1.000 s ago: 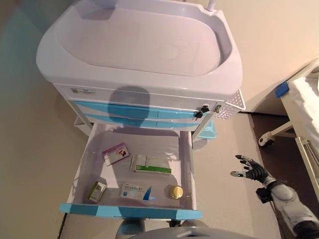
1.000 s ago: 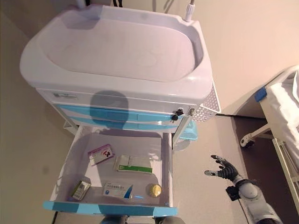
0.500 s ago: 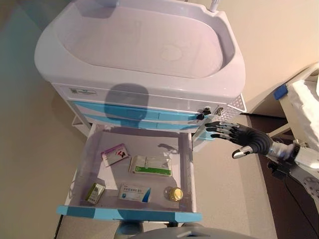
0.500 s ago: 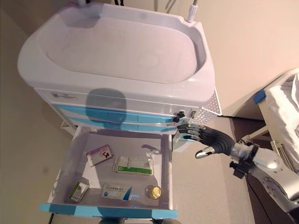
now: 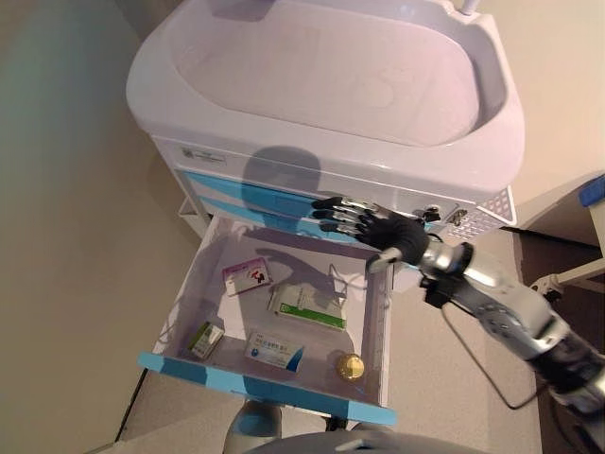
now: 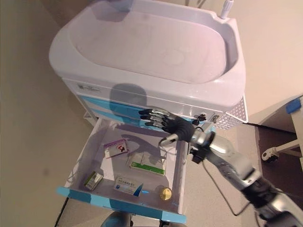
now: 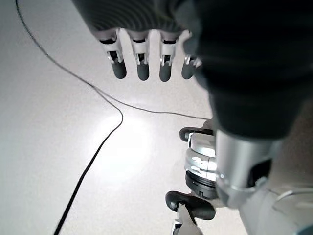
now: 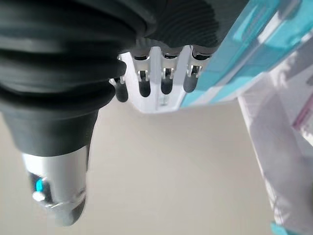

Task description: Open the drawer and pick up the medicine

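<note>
The bottom drawer (image 5: 267, 392) of the white and blue cart (image 5: 326, 90) stands pulled out. In it lie a pink-and-white medicine box (image 5: 247, 277), a green-and-white box (image 5: 308, 308), a blue-and-white box (image 5: 274, 351), a small green box (image 5: 204, 340) and a round gold-lidded jar (image 5: 351, 366). My right hand (image 5: 373, 227) is open, fingers straight, hovering over the drawer's back part, above and right of the pink box. It holds nothing. My left hand (image 7: 151, 49) shows only in its wrist view, open, hanging over the floor.
Two shut blue drawers (image 5: 274, 200) sit above the open one, with a lock knob (image 5: 433, 216) at the right. The cart top is a white basin-like tray. A white bed frame on a wheel (image 6: 284, 142) stands at the right.
My right hand has swung left from beside the cart's right corner to above the open drawer's back. The camera has shifted, so the cart sits further right in the view.
</note>
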Tool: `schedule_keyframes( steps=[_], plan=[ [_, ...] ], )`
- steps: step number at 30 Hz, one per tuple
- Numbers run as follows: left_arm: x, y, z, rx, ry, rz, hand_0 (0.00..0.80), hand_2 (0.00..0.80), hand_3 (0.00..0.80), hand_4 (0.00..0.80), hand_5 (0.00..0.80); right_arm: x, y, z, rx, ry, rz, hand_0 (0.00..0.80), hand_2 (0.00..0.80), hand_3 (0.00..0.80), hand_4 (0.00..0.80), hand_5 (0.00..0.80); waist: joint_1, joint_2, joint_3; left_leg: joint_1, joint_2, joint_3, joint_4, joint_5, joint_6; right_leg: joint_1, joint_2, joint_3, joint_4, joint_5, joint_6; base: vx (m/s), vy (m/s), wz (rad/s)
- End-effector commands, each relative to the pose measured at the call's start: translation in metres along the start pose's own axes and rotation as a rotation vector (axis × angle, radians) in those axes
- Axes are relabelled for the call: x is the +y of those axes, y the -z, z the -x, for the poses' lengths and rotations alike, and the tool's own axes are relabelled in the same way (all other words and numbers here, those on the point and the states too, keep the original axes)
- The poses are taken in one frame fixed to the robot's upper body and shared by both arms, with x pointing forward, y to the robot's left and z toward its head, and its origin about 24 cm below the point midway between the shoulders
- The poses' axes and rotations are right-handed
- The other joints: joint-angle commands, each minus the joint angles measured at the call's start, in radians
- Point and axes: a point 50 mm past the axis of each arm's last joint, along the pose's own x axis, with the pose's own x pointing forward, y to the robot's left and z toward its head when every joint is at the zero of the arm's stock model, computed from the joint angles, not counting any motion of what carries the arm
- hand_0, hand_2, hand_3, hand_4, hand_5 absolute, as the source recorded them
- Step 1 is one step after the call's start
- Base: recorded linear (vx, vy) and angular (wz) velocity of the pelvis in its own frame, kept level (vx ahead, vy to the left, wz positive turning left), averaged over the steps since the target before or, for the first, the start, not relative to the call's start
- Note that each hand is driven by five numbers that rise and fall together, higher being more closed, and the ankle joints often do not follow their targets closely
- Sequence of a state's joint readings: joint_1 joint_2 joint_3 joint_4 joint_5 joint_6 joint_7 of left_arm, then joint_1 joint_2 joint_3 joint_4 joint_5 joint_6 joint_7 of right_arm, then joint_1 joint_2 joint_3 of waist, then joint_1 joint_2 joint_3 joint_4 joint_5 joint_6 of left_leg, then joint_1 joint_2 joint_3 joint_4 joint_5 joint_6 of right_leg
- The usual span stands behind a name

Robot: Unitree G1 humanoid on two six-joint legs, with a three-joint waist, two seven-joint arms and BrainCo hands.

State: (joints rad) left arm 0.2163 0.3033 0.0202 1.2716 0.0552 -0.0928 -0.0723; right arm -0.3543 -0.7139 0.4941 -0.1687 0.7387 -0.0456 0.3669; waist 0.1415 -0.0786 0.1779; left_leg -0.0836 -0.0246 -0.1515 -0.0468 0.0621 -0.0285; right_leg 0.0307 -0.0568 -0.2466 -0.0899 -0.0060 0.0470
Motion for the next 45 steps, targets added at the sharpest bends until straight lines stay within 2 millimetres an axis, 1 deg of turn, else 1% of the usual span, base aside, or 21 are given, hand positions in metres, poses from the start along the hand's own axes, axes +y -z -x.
schedule_keyframes(
  steps=[1,3,6,8,9,10,11,12,13,16,17,19,20,21,24,29,30,32,36,40,45],
  plan=[
    [0.002,-0.004,-0.002,0.033,-0.049,0.047,0.000,0.000,0.000,0.000,0.000,0.008,-0.016,-0.017,-0.101,0.069,0.317,0.000,0.000,0.000,0.000,0.000,0.015,-0.030,0.005,-0.011,-0.038,-0.016,-0.001,-0.011,0.019,-0.092,-0.041,0.006,0.081,0.063,0.067,-0.015,-0.032,0.26],
    [0.004,-0.010,-0.003,0.015,-0.068,0.048,0.000,0.000,0.000,0.000,0.000,0.010,-0.008,-0.021,-0.083,0.106,0.353,0.000,0.000,0.000,0.000,0.000,0.026,-0.029,0.012,-0.020,-0.042,-0.032,0.003,-0.008,0.019,-0.094,-0.045,-0.009,0.086,0.060,0.066,-0.013,-0.039,0.28],
    [0.005,-0.013,-0.004,0.007,-0.084,0.038,0.000,0.000,0.000,0.000,0.000,0.013,0.001,-0.027,-0.056,0.116,0.411,0.000,0.000,0.000,0.000,0.000,0.032,-0.029,0.017,-0.031,-0.047,-0.049,0.006,-0.006,0.019,-0.097,-0.048,-0.025,0.090,0.056,0.065,-0.010,-0.019,0.29],
    [0.004,-0.018,-0.004,-0.002,-0.088,0.038,0.000,0.000,0.000,0.000,0.000,0.019,0.008,-0.038,-0.018,0.097,0.560,0.000,0.000,0.000,0.000,0.000,0.038,-0.029,0.022,-0.041,-0.051,-0.063,0.008,-0.004,0.019,-0.102,-0.049,-0.036,0.092,0.053,0.065,-0.005,-0.022,0.18],
    [0.005,-0.018,-0.004,-0.002,-0.088,0.039,0.000,0.000,0.000,0.000,0.000,0.019,0.008,-0.038,-0.019,0.097,0.560,0.000,0.000,0.000,0.000,0.000,0.038,-0.029,0.022,-0.041,-0.051,-0.063,0.008,-0.004,0.019,-0.102,-0.049,-0.036,0.092,0.053,0.065,-0.014,-0.002,0.16],
    [0.003,-0.022,-0.005,-0.017,-0.090,0.036,0.000,0.000,0.000,0.000,0.000,0.021,0.025,-0.041,0.045,0.115,0.587,0.000,0.000,0.000,0.000,0.000,0.044,-0.026,0.028,-0.046,-0.053,-0.070,0.010,-0.003,0.021,-0.103,-0.050,-0.040,0.092,0.053,0.064,-0.008,0.002,0.12],
    [0.003,-0.022,-0.005,-0.016,-0.091,0.036,0.000,0.000,0.000,0.000,0.000,0.021,0.026,-0.041,0.044,0.115,0.587,0.000,0.000,0.000,0.000,0.000,0.044,-0.026,0.028,-0.046,-0.053,-0.070,0.010,-0.003,0.021,-0.103,-0.050,-0.040,0.092,0.053,0.064,-0.014,0.006,0.10],
    [0.003,-0.022,-0.005,-0.019,-0.094,0.036,0.000,0.000,0.000,0.000,0.000,0.021,0.032,-0.042,0.063,0.129,0.575,0.000,0.000,0.000,0.000,0.000,0.045,-0.025,0.030,-0.048,-0.054,-0.072,0.011,-0.002,0.021,-0.105,-0.050,-0.042,0.092,0.054,0.064,-0.018,-0.006,0.05],
    [0.004,-0.024,-0.005,-0.024,-0.102,0.039,0.000,0.000,0.000,0.000,0.000,0.024,0.040,-0.048,0.096,0.113,0.605,0.000,0.000,0.000,0.000,0.000,0.052,-0.025,0.035,-0.055,-0.054,-0.076,0.012,0.000,0.020,-0.110,-0.050,-0.046,0.094,0.054,0.064,-0.018,-0.006,0.04],
    [0.004,-0.026,-0.005,-0.029,-0.106,0.038,0.000,0.000,0.000,0.000,0.000,0.027,0.045,-0.053,0.108,0.105,0.658,0.000,0.000,0.000,0.000,0.000,0.055,-0.025,0.038,-0.061,-0.055,-0.082,0.013,0.003,0.019,-0.115,-0.051,-0.053,0.095,0.053,0.064,-0.008,-0.009,0.10],
    [0.003,-0.029,-0.006,-0.038,-0.107,0.031,0.000,0.000,0.000,0.000,0.000,0.028,0.054,-0.056,0.145,0.101,0.688,0.000,0.000,0.000,0.000,0.000,0.058,-0.024,0.044,-0.065,-0.056,-0.088,0.012,0.005,0.018,-0.119,-0.051,-0.058,0.096,0.053,0.063,-0.007,-0.012,0.07],
    [0.002,-0.032,-0.006,-0.045,-0.111,0.032,0.000,0.000,0.000,0.000,0.000,0.027,0.055,-0.060,0.156,0.091,0.779,0.000,0.000,0.000,0.000,0.000,0.060,-0.023,0.049,-0.071,-0.055,-0.093,0.012,0.007,0.017,-0.122,-0.051,-0.062,0.096,0.052,0.064,-0.006,-0.013,0.10],
    [0.002,-0.032,-0.006,-0.045,-0.111,0.033,0.000,0.000,0.000,0.000,0.000,0.028,0.055,-0.060,0.155,0.091,0.779,0.000,0.000,0.000,0.000,0.000,0.060,-0.023,0.049,-0.071,-0.056,-0.093,0.012,0.007,0.017,-0.122,-0.052,-0.063,0.096,0.052,0.064,-0.011,-0.015,0.12],
    [0.002,-0.035,-0.006,-0.060,-0.113,0.036,0.000,0.000,0.000,0.000,0.000,0.026,0.056,-0.063,0.164,0.085,0.853,0.000,0.000,0.000,0.000,0.000,0.063,-0.024,0.054,-0.077,-0.056,-0.098,0.012,0.009,0.017,-0.126,-0.052,-0.065,0.096,0.053,0.065,-0.009,-0.009,0.07],
    [0.000,-0.041,-0.007,-0.074,-0.112,0.037,0.000,0.000,0.000,0.000,0.000,0.026,0.057,-0.069,0.174,0.070,0.943,0.000,0.000,0.000,0.000,0.000,0.070,-0.021,0.063,-0.087,-0.056,-0.106,0.012,0.013,0.015,-0.133,-0.052,-0.073,0.097,0.054,0.066,-0.004,-0.005,0.02],
    [-0.001,-0.048,-0.007,-0.091,-0.110,0.042,0.000,0.000,0.000,0.000,0.000,0.028,0.060,-0.078,0.183,0.063,0.990,0.000,0.000,0.000,0.000,0.000,0.077,-0.017,0.073,-0.101,-0.057,-0.116,0.010,0.020,0.012,-0.145,-0.054,-0.083,0.097,0.056,0.066,-0.008,-0.007,0.08],
    [-0.003,-0.050,-0.008,-0.097,-0.107,0.044,0.000,0.000,0.000,0.000,0.000,0.028,0.066,-0.081,0.202,0.059,1.022,0.000,0.000,0.000,0.000,0.000,0.081,-0.014,0.077,-0.107,-0.057,-0.118,0.009,0.021,0.012,-0.149,-0.054,-0.085,0.096,0.057,0.065,-0.003,0.001,0.13],
    [-0.005,-0.053,-0.008,-0.106,-0.106,0.040,0.000,0.000,0.000,0.000,0.000,0.026,0.069,-0.085,0.219,0.062,1.061,0.000,0.000,0.000,0.000,0.000,0.087,-0.010,0.080,-0.112,-0.059,-0.121,0.010,0.023,0.012,-0.153,-0.055,-0.088,0.095,0.058,0.066,0.003,-0.008,0.06],
    [-0.007,-0.058,-0.008,-0.120,-0.104,0.040,0.000,0.000,0.000,0.000,0.000,0.024,0.070,-0.089,0.226,0.068,1.125,0.000,0.000,0.000,0.000,0.000,0.096,-0.005,0.083,-0.121,-0.061,-0.128,0.012,0.024,0.011,-0.155,-0.058,-0.095,0.096,0.056,0.066,0.007,-0.005,0.07],
    [-0.008,-0.064,-0.008,-0.135,-0.105,0.050,0.000,0.000,0.000,0.000,0.000,0.016,0.066,-0.091,0.220,0.121,1.157,0.000,0.000,0.000,0.000,0.000,0.104,0.004,0.084,-0.133,-0.069,-0.143,0.015,0.027,0.010,-0.159,-0.064,-0.109,0.096,0.056,0.068,0.019,0.005,0.14],
    [-0.013,-0.068,-0.009,-0.152,-0.097,0.057,0.000,0.000,0.000,0.000,0.000,0.011,0.067,-0.096,0.238,0.153,1.182,0.000,0.000,0.000,0.000,0.000,0.109,0.011,0.086,-0.142,-0.075,-0.148,0.019,0.025,0.015,-0.163,-0.070,-0.113,0.097,0.057,0.070,0.015,0.016,0.10]
  ],
)
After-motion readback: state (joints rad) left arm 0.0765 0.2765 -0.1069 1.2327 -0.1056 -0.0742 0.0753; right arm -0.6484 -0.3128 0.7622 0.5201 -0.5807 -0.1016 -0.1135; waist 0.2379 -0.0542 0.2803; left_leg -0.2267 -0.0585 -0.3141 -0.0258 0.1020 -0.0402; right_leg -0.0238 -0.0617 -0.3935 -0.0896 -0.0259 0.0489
